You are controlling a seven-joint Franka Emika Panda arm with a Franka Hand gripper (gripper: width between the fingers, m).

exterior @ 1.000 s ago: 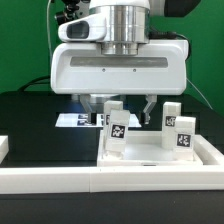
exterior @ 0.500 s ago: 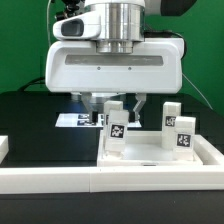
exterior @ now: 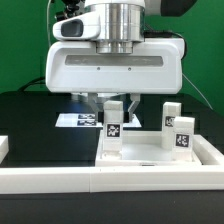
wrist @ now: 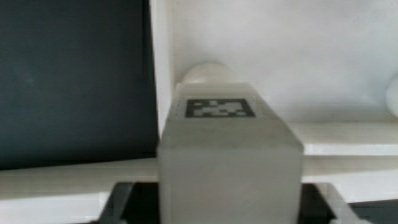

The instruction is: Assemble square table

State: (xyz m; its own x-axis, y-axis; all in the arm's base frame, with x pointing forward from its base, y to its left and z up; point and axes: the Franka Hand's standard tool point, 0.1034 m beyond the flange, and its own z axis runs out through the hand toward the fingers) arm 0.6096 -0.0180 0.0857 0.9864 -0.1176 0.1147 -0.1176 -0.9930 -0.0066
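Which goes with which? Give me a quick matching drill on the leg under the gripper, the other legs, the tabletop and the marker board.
1. held leg
2. two other legs
3. tabletop
4. marker board

a. flat on the black table, behind
b. between the gripper fingers
c. carries the legs
d. upright toward the exterior view's right

Pairs: 1-b, 2-d, 3-c, 4-a

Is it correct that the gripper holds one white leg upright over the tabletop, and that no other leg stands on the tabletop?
Not fully. The gripper does hold a white leg upright over the tabletop, but the exterior view shows two more legs standing on the tabletop at that view's right.
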